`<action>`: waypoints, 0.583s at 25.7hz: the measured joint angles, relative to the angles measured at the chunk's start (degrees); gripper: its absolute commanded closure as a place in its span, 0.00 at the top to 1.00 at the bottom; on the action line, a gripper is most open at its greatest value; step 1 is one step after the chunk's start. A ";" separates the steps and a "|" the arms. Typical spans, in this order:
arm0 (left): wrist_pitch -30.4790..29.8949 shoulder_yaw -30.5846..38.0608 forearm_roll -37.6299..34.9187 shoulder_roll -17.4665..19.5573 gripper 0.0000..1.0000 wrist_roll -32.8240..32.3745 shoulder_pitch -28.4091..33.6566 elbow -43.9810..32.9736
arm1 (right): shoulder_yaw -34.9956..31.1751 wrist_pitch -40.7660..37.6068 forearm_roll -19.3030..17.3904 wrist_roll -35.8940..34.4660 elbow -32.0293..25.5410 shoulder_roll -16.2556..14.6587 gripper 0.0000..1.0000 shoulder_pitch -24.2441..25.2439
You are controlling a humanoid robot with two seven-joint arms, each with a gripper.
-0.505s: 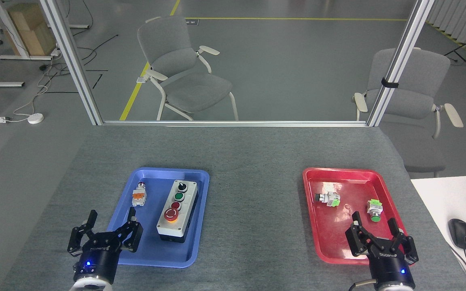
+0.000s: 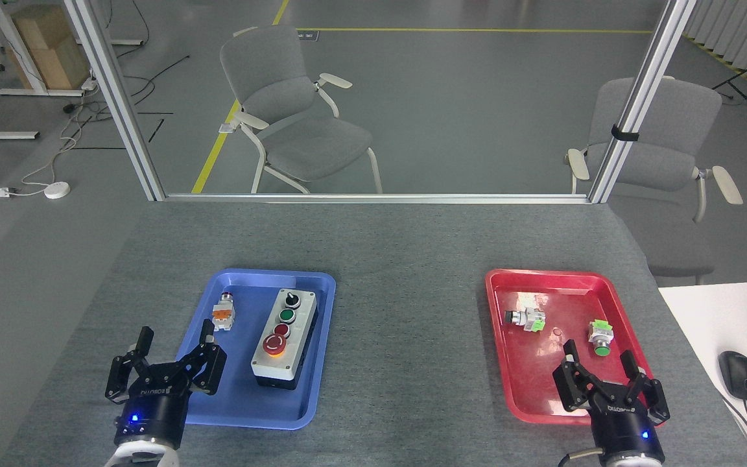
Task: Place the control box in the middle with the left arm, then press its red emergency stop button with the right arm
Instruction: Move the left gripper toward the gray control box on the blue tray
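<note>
**Control box in the blue tray, both claws released**

Head view: the control box [image 2: 284, 340] is seen lying in the right half of the blue tray [image 2: 218, 405], with its long side running away from the robot. Four controls are set in a row on its light-grey top: a black knob at the far end, then a green button, a small red one, and the red emergency stop button [image 2: 274, 345] nearest the robot, ringed in yellow. A small switch with an orange body [image 2: 223, 312] is laid in the same tray, to the left of the box and apart from it.

The left claw [image 2: 175, 350] is held over the near left corner of the blue tray with its fingers spread; nothing is gripped between them. The right claw [image 2: 599, 364] is likewise spread and empty, and is seen over the near part of the red tray [image 2: 502, 285]. Two loose switches are kept in that tray: a black-headed switch [image 2: 524, 317] and a green-headed switch [image 2: 600, 339].

The middle [image 2: 406, 337], a bare stretch of grey speckled cloth on the bench, is left between the two trays. A black mouse [image 2: 738, 375] is placed on the white desk at the right edge.
</note>
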 measured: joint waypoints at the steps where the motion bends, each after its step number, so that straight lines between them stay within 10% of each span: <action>1: -0.62 -0.12 0.05 0.01 0.99 0.00 0.69 -0.87 | 0.00 0.00 0.00 0.02 0.00 -0.01 0.99 0.00; 15: 5.96 -16.10 -13.12 -4.39 0.99 -4.77 1.24 8.03 | 0.03 0.05 0.00 0.15 0.00 0.02 0.99 -0.64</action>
